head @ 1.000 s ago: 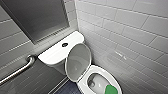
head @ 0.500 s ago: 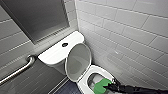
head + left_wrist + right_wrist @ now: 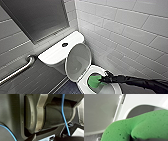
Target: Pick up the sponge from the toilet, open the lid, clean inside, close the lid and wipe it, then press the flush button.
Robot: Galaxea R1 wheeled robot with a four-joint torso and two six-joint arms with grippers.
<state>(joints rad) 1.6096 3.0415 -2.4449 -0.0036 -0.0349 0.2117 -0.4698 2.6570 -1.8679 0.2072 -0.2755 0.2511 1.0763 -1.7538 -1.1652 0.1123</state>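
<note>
The white toilet (image 3: pixel 58 55) stands against the grey wall with its lid (image 3: pixel 78 60) raised and leaning back on the tank. The small dark flush button (image 3: pixel 65 44) sits in the middle of the tank top. My right arm comes in from the right, and the right gripper (image 3: pixel 103 80) is shut on the bright green sponge (image 3: pixel 93 81), which is down inside the bowl, within the seat ring (image 3: pixel 83 87). In the right wrist view the sponge (image 3: pixel 140 127) looms large below the raised lid (image 3: pixel 99 112) and the white seat (image 3: pixel 144 100).
A metal grab bar (image 3: pixel 17 71) runs along the wall left of the toilet. A white tiled wall (image 3: pixel 130 37) stands close on the toilet's right. A dark recessed panel (image 3: pixel 37 17) sits above the tank. Dark floor (image 3: pixel 67 88) shows beside the bowl.
The right arm has reached much further into the bowl, and the sponge has moved far toward the back of it. The lid stays up.
</note>
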